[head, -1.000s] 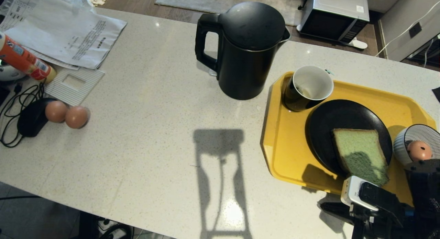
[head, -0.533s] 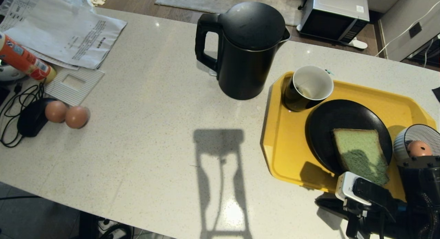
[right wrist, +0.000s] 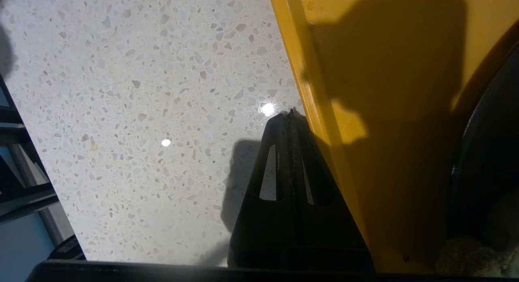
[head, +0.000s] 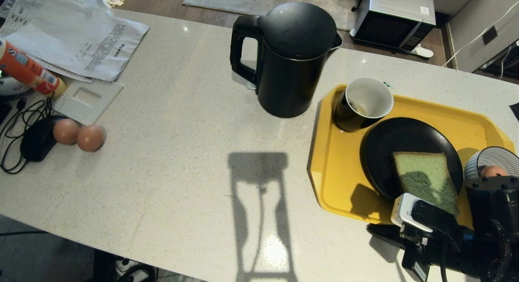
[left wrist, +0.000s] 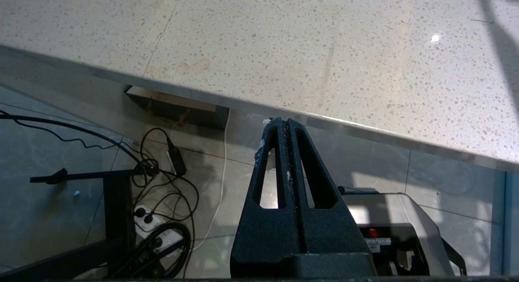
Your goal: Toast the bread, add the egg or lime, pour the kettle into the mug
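Speckled worktop (head: 170, 164) carries a tray (head: 336, 180) with bread (head: 425, 178) on a plate (head: 389, 140). Right hand (right wrist: 290, 114), shut and empty, hangs at the tray's rim; it should open wide and grip the bread gently by its crust.

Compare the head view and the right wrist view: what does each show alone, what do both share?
Head view only: tall matte black kettle, glossy black mug, pale green bread slice, two brown eggs.
Right wrist view only: the slots in the shut right end effector's fingers, over the counter beside the tray's rim.
Both: right end effector, yellow plastic tray, speckled white counter, round black plate.
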Robot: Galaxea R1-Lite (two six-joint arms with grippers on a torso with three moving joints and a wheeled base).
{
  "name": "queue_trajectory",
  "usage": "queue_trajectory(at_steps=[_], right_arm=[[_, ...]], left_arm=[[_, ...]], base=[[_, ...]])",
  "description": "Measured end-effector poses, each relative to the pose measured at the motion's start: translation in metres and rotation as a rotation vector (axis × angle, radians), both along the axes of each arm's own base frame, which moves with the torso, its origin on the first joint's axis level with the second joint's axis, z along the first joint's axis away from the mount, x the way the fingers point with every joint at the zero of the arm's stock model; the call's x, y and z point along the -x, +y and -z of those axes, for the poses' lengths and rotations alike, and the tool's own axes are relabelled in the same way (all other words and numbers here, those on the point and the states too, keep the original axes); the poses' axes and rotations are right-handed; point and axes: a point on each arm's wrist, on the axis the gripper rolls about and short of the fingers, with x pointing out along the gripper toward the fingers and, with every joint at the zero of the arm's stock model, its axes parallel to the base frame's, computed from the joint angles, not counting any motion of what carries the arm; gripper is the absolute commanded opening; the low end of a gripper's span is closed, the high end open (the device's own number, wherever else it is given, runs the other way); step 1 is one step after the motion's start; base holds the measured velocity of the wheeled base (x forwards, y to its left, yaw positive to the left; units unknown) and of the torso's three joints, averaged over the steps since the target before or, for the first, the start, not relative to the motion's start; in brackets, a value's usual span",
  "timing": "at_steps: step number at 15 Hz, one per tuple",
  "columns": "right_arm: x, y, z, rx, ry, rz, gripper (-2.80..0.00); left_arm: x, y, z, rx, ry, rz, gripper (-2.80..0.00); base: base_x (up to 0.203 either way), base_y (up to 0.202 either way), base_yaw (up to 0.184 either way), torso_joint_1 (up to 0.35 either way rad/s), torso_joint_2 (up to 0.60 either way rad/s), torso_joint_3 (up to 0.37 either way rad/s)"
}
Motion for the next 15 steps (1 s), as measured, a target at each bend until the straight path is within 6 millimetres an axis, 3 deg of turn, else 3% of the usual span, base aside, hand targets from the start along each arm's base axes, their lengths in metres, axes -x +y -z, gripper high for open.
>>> queue_trajectory(at_steps=[15], right_arm=[[-0.007,0.002,-0.0067,-0.057,-0.035,0.029,-2.8]], left_arm=[[0.0,0.0,0.0,0.0,0.0,0.0,-2.8]], base=[[0.0,0.0,0.0,0.0,0.0,0.0]])
